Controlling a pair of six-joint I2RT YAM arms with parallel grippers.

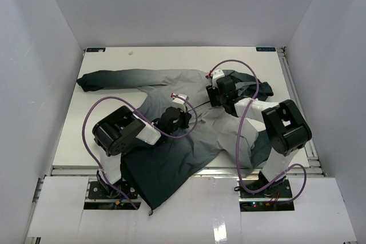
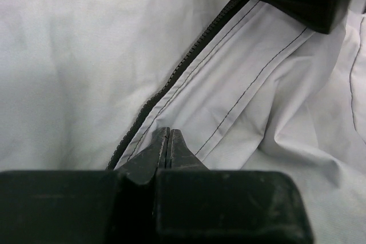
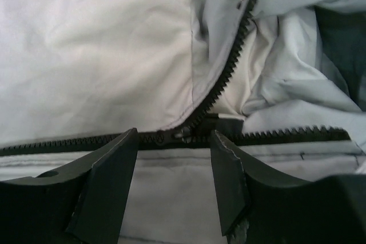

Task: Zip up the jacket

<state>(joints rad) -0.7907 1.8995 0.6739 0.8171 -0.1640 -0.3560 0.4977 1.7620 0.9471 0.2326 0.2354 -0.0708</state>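
On the jacket [image 1: 166,81], left fingers [image 2: 151,155] clench by the zipper [image 2: 171,79]; right fingers [image 3: 108,181] gape around its slider [image 3: 186,132]

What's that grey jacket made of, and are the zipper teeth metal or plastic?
The jacket looks like thin, matte woven fabric, probably synthetic: it creases sharply. The zipper teeth look like dark moulded plastic, chunky and dull; coated metal can't be excluded.

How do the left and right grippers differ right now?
Left gripper is shut, its tips on the jacket beside the zipper; right gripper is open. The left has nothing visible between its jaws; the right straddles the slider. Both sit low over the zipper line.
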